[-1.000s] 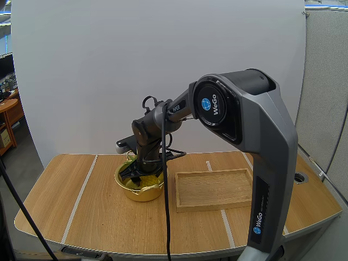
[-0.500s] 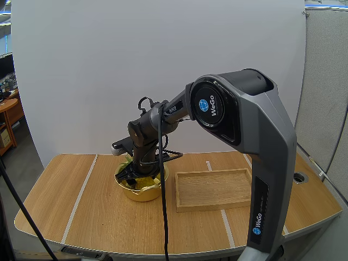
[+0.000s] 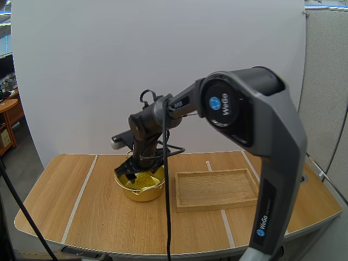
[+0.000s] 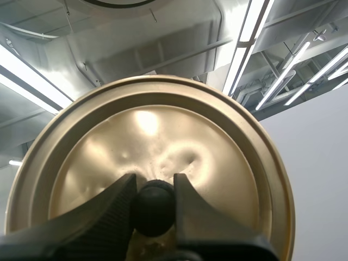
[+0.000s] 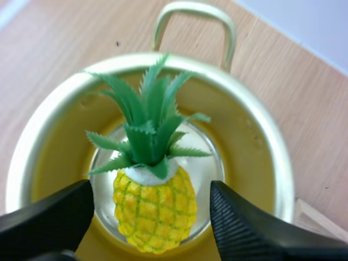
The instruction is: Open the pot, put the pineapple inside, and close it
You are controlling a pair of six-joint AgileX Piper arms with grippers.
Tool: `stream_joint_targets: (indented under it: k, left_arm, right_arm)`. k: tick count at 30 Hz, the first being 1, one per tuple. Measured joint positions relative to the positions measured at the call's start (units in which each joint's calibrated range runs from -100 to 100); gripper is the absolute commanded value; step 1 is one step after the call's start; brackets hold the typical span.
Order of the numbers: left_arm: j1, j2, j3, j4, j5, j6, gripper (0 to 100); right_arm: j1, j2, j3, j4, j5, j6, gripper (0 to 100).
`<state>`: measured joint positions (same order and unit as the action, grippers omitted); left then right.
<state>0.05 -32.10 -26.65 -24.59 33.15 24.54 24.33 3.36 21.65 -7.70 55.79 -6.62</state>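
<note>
Over the open pot (image 5: 272, 157), the right gripper (image 5: 149, 209) is hanging with its two black fingers (image 5: 244, 228) standing wide apart, gripping nothing. Between and below them the pineapple (image 5: 155, 201) is lying on the pot's shiny floor. Its yellow body is sitting nearest the fingers and its green leaves are pointing toward the looped handle (image 5: 193, 8), with a clear gap showing on either side. From the high view this arm is reaching down to the pot's mouth. The golden pot is sitting on the table (image 3: 98, 217), just beside the wooden tray (image 3: 216, 189). Elsewhere, the left gripper (image 4: 154, 204) is clamping the black knob (image 4: 154, 215) of the golden lid (image 4: 163, 130), one finger pressing on each side, and the lid is being held off the pot.
</note>
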Motion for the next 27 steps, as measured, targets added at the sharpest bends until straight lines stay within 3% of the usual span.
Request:
stream_joint_targets:
  k: [27]
  left_arm:
    - [0.00,0.00,0.00,0.00,0.00,0.00,0]
  right_arm:
    - [0.00,-22.31,0.00,-0.43,9.27,2.14,100]
